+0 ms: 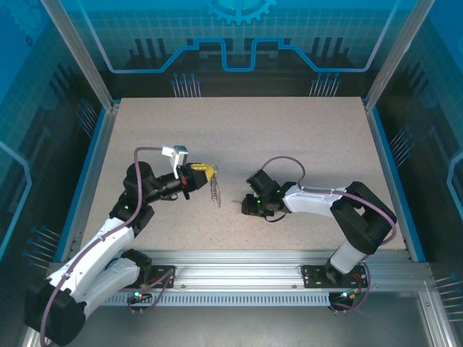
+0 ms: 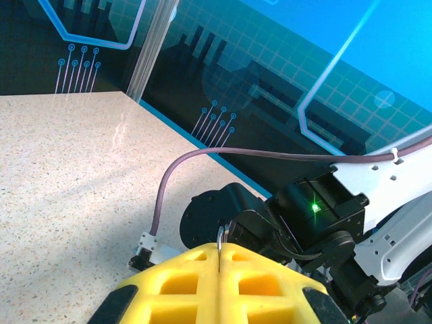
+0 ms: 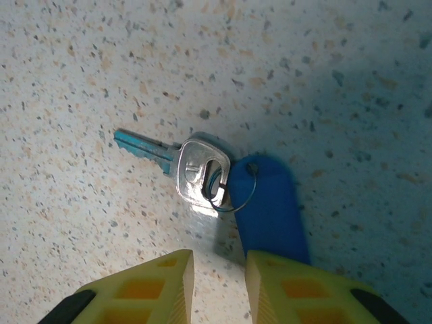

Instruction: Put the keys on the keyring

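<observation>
Metal pokes up from the seam of my left pincer (image 2: 221, 260) — a thin silver ring of the keyring (image 2: 221, 236), nipped between yellow pads pressed flat together. My left wrist camera gives that pinch close up, with my right arm (image 2: 378, 182) beyond it, low over the speckled table (image 2: 67, 169). From overhead the same pincer (image 1: 205, 172) is raised left of centre, and the keyring's silver chain (image 1: 215, 190) dangles from its tips toward the surface; whether the chain's end touches the table I cannot tell. Overhead, my right pincer (image 1: 248, 206) sits low, to the right of the chain and apart from it. Its own wrist camera supplies the detail: the key (image 3: 182, 165) lies flat on the table just ahead of my fingertips, silver slotted head, blade pointing to the upper left of that view, joined by a thin wire loop (image 3: 236, 199) to a blue tag (image 3: 270, 202) that runs back toward one of my fingers. That pincer stands narrowly parted — nothing between its pads.
</observation>
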Tool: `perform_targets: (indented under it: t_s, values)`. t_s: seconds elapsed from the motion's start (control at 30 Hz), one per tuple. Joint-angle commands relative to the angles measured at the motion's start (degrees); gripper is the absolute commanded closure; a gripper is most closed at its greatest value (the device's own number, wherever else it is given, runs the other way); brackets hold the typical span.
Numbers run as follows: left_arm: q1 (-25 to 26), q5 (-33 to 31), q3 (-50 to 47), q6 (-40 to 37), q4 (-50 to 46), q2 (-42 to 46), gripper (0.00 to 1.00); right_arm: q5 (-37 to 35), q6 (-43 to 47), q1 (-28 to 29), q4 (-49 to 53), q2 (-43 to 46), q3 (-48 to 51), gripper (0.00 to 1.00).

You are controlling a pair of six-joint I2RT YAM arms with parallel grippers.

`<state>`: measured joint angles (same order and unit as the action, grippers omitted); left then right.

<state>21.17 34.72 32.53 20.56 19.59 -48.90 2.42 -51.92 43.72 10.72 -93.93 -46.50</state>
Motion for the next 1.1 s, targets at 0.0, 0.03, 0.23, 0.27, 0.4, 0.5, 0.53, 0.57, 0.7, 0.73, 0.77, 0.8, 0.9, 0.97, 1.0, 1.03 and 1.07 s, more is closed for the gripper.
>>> perform_targets:
  t_s: [0.0,0.03,0.23,0.27,0.4,0.5,0.53,0.57,0.7,0.73,0.77,0.8,0.9,0.97,1.0,1.03,1.07]
  values:
    - [0.5,0.7,2.3,-1.2,2.0,0.1,1.0,-0.7,-0.3,-1.5,0.5,-2.2,-0.6,0.71]
    - [0.4,0.8,2.3,-1.3,1.9,0.1,1.0,-0.7,0.0,-2.2,0.5,-2.2,-0.7,0.71]
    - [0.5,1.0,2.4,-1.4,1.7,0.1,1.0,-2.1,2.5,-5.8,2.5,-2.7,-3.2,0.7]
    - [0.4,1.0,2.4,-1.5,1.8,0.1,1.0,-2.4,3.1,-6.8,2.9,-2.8,-3.6,0.7]
    - [0.4,1.2,2.4,-1.5,1.7,0.1,1.0,-1.9,4.0,-9.1,2.9,-0.7,-3.6,0.7]
    - [0.5,1.2,2.4,-1.4,1.8,0.1,1.0,-2.8,4.1,-9.4,3.8,2.2,-3.6,0.68]
    - [0.4,1.2,2.4,-1.4,1.9,0.1,1.0,-3.1,3.7,-9.5,4.0,3.1,-3.6,0.68]
    - [0.5,1.2,2.4,-1.4,2.0,0.0,1.0,-3.1,3.3,-9.5,4.0,3.5,-3.5,0.68]
    - [0.6,1.3,2.4,-1.2,2.4,-0.3,1.0,-2.0,-0.4,-9.4,2.0,4.8,-2.5,0.7]
    - [0.6,1.3,2.4,-1.2,2.5,-0.4,1.0,-1.7,-1.3,-9.3,1.6,4.7,-2.6,0.71]
    - [0.6,1.3,2.4,-1.2,2.6,-0.5,1.0,-1.5,-1.9,-9.2,1.3,4.6,-2.7,0.71]
    - [0.6,1.4,2.4,-1.1,2.6,-0.6,1.0,-1.3,-2.7,-9.1,1.2,4.4,-3.0,0.72]
    - [0.7,1.3,2.4,-1.2,2.7,-0.7,1.0,-0.9,-3.7,-8.8,1.5,2.9,-3.6,0.73]
    - [0.7,1.3,2.4,-1.2,2.8,-0.8,1.0,-0.5,-4.1,-8.6,1.4,1.7,-5.6,0.74]
    - [0.7,1.3,2.4,-1.2,2.8,-0.8,1.0,-0.2,-4.4,-8.5,1.2,1.0,-5.8,0.74]
    - [0.7,1.3,2.5,-1.3,2.8,-0.9,1.0,0.0,-4.6,-8.3,0.9,0.4,-5.9,0.74]
    - [0.7,1.3,2.5,-1.3,2.7,-0.8,1.0,0.2,-4.7,-8.2,0.5,-0.1,-6.0,0.74]
